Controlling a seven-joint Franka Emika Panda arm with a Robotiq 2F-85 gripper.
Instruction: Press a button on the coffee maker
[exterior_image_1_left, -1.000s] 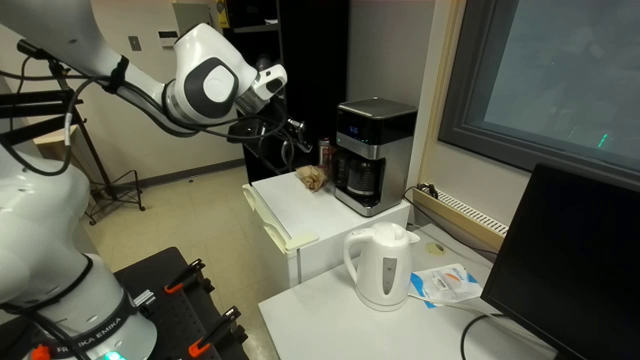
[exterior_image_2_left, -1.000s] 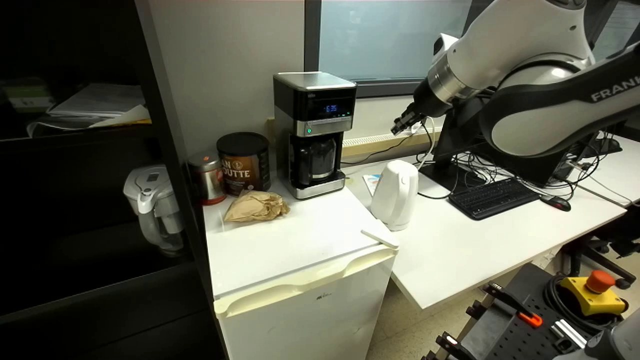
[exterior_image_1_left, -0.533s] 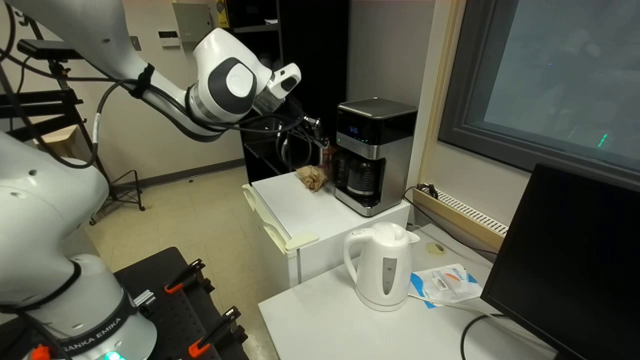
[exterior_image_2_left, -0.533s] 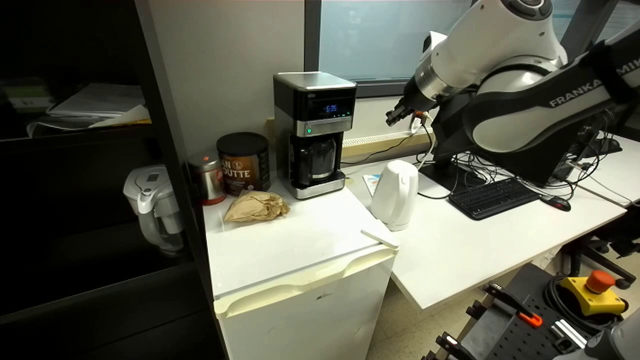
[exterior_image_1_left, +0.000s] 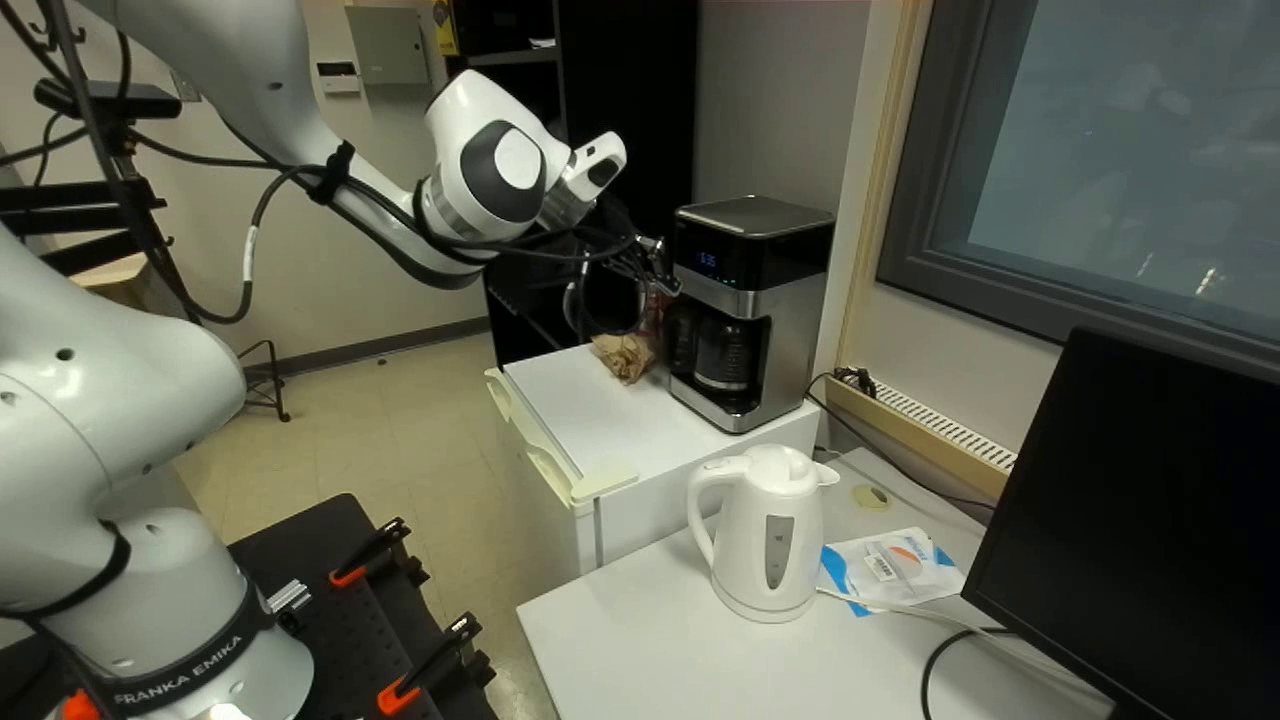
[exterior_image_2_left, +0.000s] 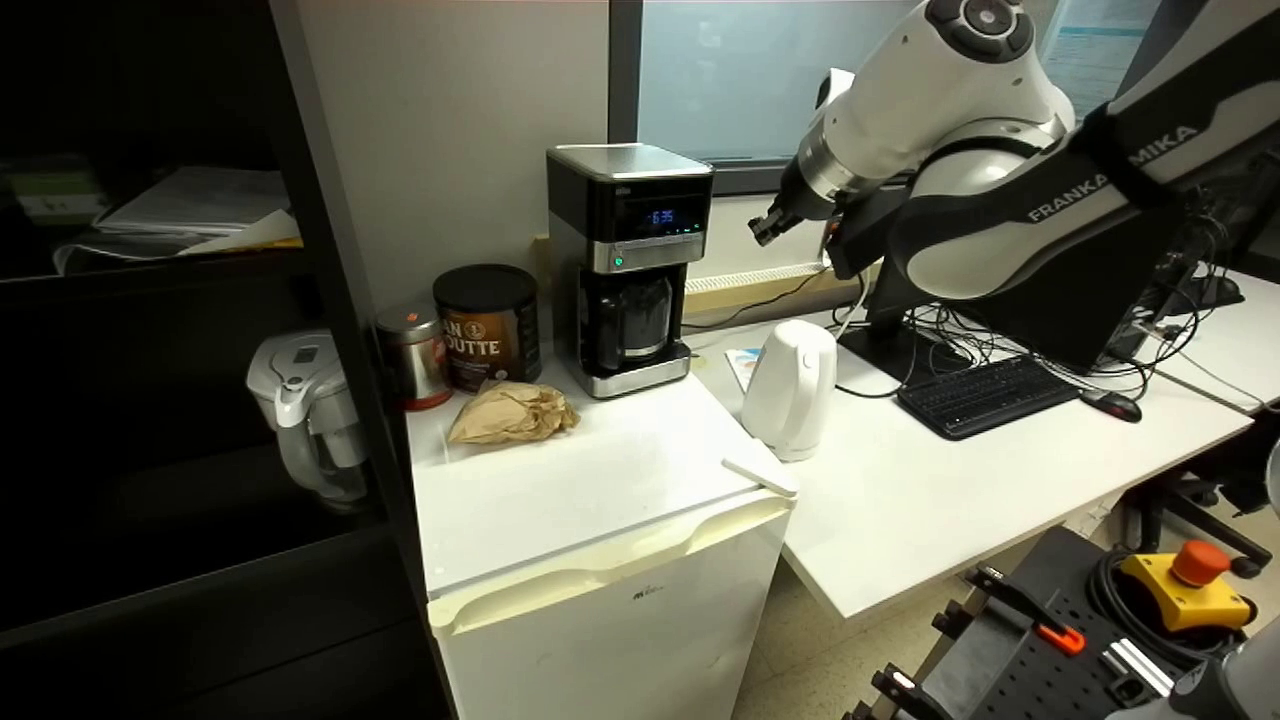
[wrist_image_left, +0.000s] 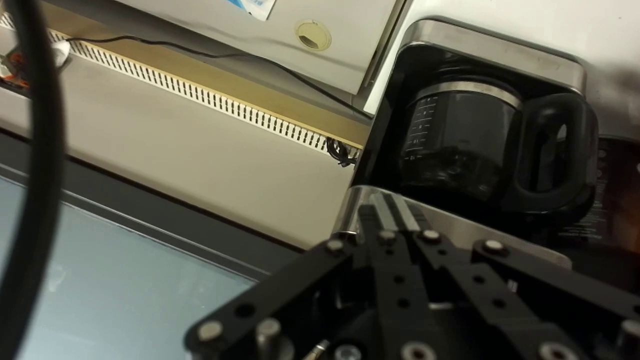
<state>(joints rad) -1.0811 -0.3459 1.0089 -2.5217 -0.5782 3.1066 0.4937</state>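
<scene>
The black coffee maker with a grey band and dark carafe stands upright on the white fridge top in both exterior views. Its display glows blue, and a green-lit button sits at the band's left end. In the wrist view the carafe and grey band show; the display and buttons are hidden. My gripper is shut and empty, its fingertips overlapping the band's left end there. In an exterior view my gripper is right of the machine, with a visible gap. It also overlaps the machine's edge in an exterior view.
A white kettle stands on the desk beside the fridge. A crumpled paper bag, a coffee can and a metal canister are left of the machine. A monitor stands on the desk.
My gripper has moved steadily closer to the coffee maker, rightward in an exterior view and leftward, slightly up, in an exterior view. The arm followed. The coffee maker and kettle have not moved.
</scene>
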